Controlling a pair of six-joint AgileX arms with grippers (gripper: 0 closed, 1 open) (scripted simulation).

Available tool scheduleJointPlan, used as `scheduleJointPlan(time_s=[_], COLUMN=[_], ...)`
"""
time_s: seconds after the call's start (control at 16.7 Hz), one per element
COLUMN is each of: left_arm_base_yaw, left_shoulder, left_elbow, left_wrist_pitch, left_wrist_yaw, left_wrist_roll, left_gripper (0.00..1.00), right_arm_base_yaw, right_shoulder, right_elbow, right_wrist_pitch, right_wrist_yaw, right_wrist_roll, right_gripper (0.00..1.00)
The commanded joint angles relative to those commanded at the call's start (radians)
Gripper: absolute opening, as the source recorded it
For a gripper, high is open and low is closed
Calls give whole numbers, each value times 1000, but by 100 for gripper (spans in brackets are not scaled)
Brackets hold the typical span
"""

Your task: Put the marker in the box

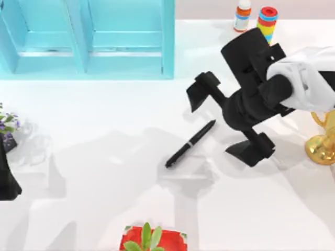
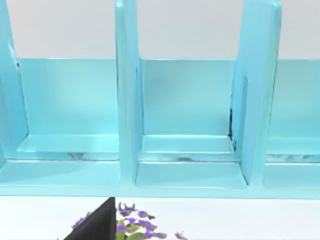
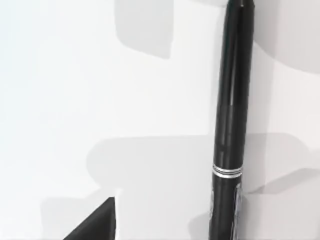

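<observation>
The marker (image 1: 190, 144), a slim black stick with a thin silver band, lies at a slant on the white table near the middle. It also runs through the right wrist view (image 3: 232, 120). My right gripper (image 1: 226, 120) hovers just right of it, open, its two fingers spread wide and holding nothing. One right fingertip (image 3: 95, 222) shows low in the right wrist view, apart from the marker. The box (image 1: 86, 39) is a turquoise case with upright dividers at the back left, and its compartments (image 2: 190, 170) face the left wrist camera. My left arm (image 1: 8, 180) is parked at the left edge.
A white bottle (image 1: 242, 15) and a stack of coloured rings (image 1: 267, 23) stand at the back right. A gold trophy (image 1: 323, 141) sits at the right edge. Purple flowers (image 1: 6, 125) are on the left, and a red pot with a green plant (image 1: 152, 239) is at the front.
</observation>
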Motion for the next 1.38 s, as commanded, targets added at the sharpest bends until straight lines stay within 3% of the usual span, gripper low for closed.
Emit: scheduleJointPlan(time_s=[0.48,0.78,1.38], left_arm_base_yaw=[0,0,0], left_shoulder=[0,0,0], left_elbow=[0,0,0], left_wrist_pitch=[0,0,0], left_wrist_yaw=[0,0,0], left_wrist_roll=[0,0,0], left_gripper=[100,100,100], right_arm_base_yaw=[28,31,31], right_shoulder=[278,306,306], right_elbow=[76,82,82], right_wrist_pitch=[202,225,225], right_wrist_yaw=[14,16,16], right_wrist_roll=[26,28,28], right_gripper=[100,100,25])
